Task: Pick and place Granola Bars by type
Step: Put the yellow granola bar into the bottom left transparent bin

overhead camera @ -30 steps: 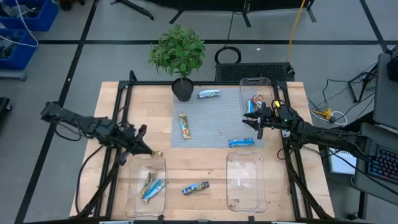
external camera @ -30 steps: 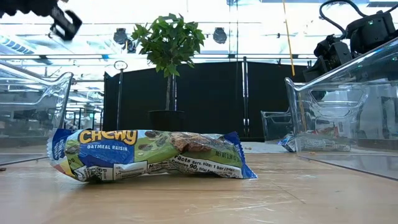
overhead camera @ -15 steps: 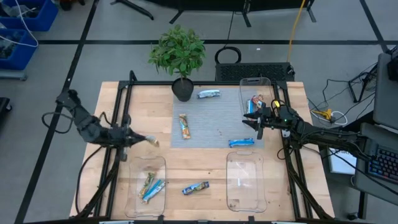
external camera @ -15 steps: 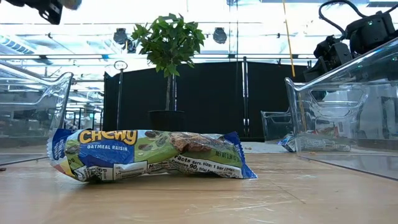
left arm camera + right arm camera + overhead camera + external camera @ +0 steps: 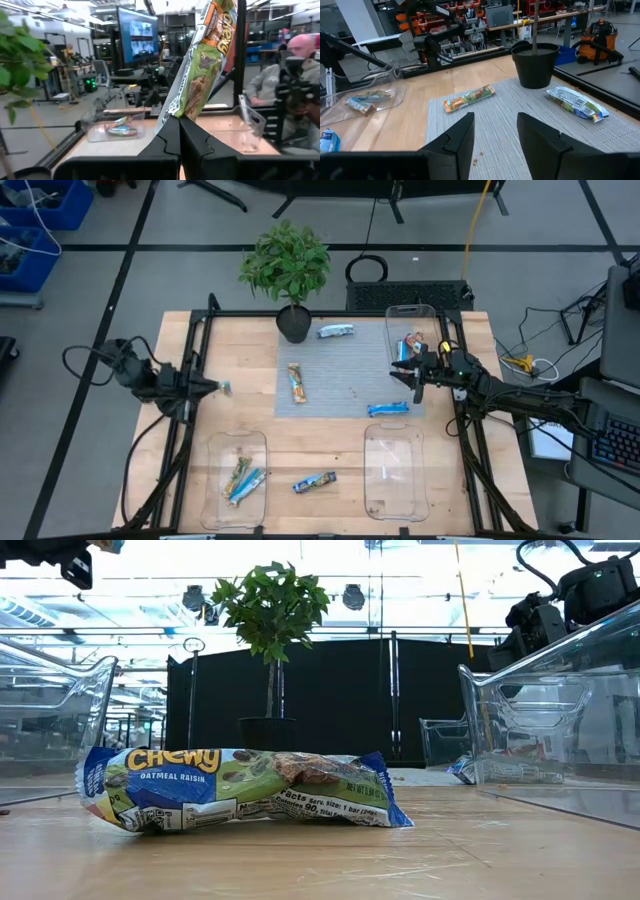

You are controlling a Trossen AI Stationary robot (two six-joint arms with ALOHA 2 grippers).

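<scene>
The left gripper point(image 5: 208, 387) hangs over the table's left side, fingers clamped on an orange-and-green granola bar point(image 5: 202, 65). Below it, the near-left tray point(image 5: 213, 480) holds two bars point(image 5: 241, 477). A blue bar point(image 5: 314, 480) lies loose between the near trays, and three more wait on the grey mat point(image 5: 345, 395). The right gripper point(image 5: 418, 379) hovers with fingers spread beside the far-right tray point(image 5: 430, 315), which holds some bars. Sorting seems about half done.

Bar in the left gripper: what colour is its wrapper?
The bar is green and orange, clearest in the left wrist view.
</scene>
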